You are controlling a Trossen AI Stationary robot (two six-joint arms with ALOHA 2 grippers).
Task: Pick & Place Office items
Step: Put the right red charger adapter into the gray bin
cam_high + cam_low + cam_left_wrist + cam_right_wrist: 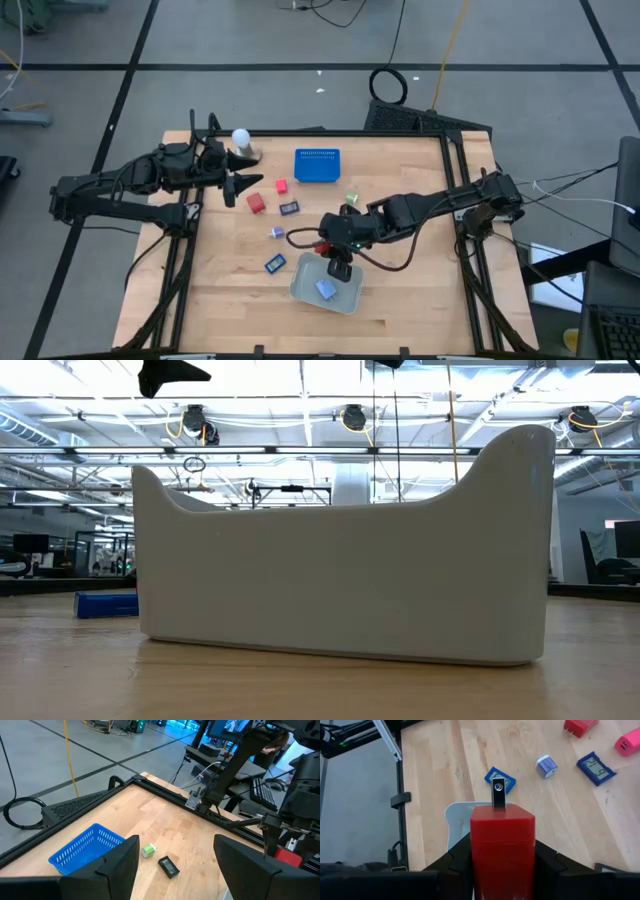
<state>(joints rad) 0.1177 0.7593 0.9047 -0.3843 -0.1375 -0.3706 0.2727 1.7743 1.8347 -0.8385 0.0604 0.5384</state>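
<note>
— Counting outward from the white tray (300,290), how many office items are seen?

— Eight are counted in the high view. One blue piece (326,288) lies inside the tray. One dark blue-framed piece (275,264) lies just beside the tray's left rim, and one small purple-blue piece (277,233) is found farther up from it. Well beyond the tray, two red pieces (257,203) and one dark piece (290,208) are spread on the wood, and one green piece (352,200) is seen near the single blue basket (317,165).

— And the eighth?

— One red block (503,851), with a metal prong on top, is clamped between the fingers of the right gripper (341,262), which is held over the tray's upper rim. The jaws are closed against the block's sides.

— What is seen of the other arm?

— The left gripper (240,185) is held far from the tray, next to the one white ball (241,138). Its jaws are spread wide and nothing is held.
</note>
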